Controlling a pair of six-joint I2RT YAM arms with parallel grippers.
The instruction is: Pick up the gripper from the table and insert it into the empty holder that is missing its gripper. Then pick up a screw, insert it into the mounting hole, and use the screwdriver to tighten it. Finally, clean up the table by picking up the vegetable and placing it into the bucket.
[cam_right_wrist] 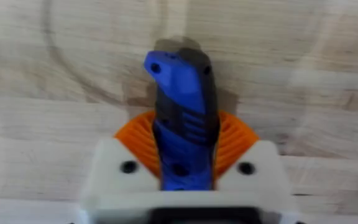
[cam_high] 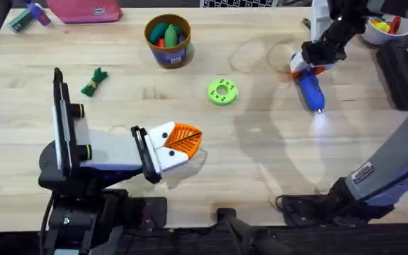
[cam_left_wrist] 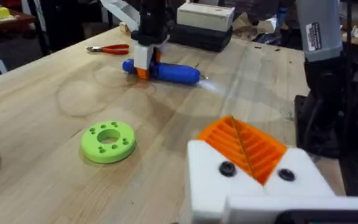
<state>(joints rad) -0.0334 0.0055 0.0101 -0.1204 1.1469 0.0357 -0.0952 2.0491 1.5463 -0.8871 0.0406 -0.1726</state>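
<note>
— Holding anything on the right?

— Yes. Right gripper (cam_high: 307,62) closed from above round the rear of the screwdriver (cam_high: 311,92), orange pads (cam_right_wrist: 235,140) pressed to both flanks. Lying flat on the table (cam_high: 261,163) at the far right, tip lit and aimed toward the near edge.

— And on the left?

— Left gripper (cam_high: 183,142) held sideways well above the table, left of the middle, orange pads brought together, nothing between them.

— Worth worrying about?

— Plenty. Gripped near one end, so likely to droop or swivel between the ribbed pads once lifted. Could then miss the mounting hole or skate off the screw head. Round, smooth body too: easy to roll out if the squeeze slackens.

— Anything in the path?

— Green ring (cam_high: 222,92), sitting between the two arms. Might get clipped by a low carry across the middle.

— And the cleanup?

— Not done, by the look of it. Vegetable (cam_high: 94,81) lying on bare wood at the far left, well apart from the bucket (cam_high: 170,57), already stocked with coloured toys. Small and floppy-looking, so prone to a pinch on one leaf alone and a drop short of the rim.
</note>
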